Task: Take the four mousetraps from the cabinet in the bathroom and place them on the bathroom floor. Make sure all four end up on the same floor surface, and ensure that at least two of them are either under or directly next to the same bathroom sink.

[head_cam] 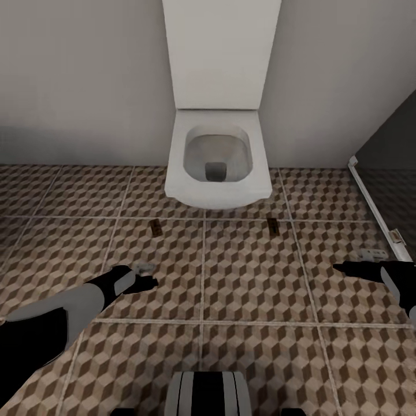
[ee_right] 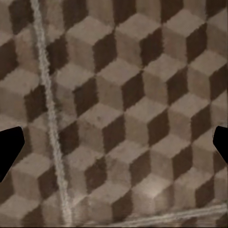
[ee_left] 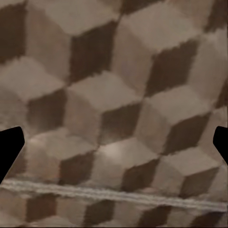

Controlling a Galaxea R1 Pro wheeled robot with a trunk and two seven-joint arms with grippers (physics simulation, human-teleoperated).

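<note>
Left mousetrap: a tiny flat dark-brown rectangular mousetrap (head_cam: 155, 227) lies on the floor just in front of the toilet bowl, toward the robot's left; its long axis runs roughly from the robot toward the wall, slightly slanted.
Right mousetrap: a second tiny dark-brown rectangular mousetrap (head_cam: 273, 225) lies at the same depth toward the robot's right, its long axis also running away from the robot toward the wall; the two are well apart, one near each front corner of the bowl.
Floor: the bathroom floor of large square tiles with a brown, beige and white cube pattern and pale grout lines (head_cam: 248, 277) carries both traps on the same surface.
Toilet: a white wall-hung toilet with an open bowl and a tall white boxed cistern panel (head_cam: 216, 159) stands against the grey wall, straight ahead.
Left gripper: the black left gripper (head_cam: 144, 283) on its grey and black arm hangs low over the tiles; in the left wrist view its two dark fingertips (ee_left: 9, 149) sit at opposite edges with bare tile between them, so the fingers are spread and hold nothing.
Right gripper: the black right gripper (head_cam: 352, 268) reaches in from the right side; in the right wrist view its fingertips (ee_right: 9, 149) are likewise wide apart over bare tile and a grout line.
Right edge: a dark panel with a pale frame (head_cam: 375, 208) stands on the floor beside the right arm.
</note>
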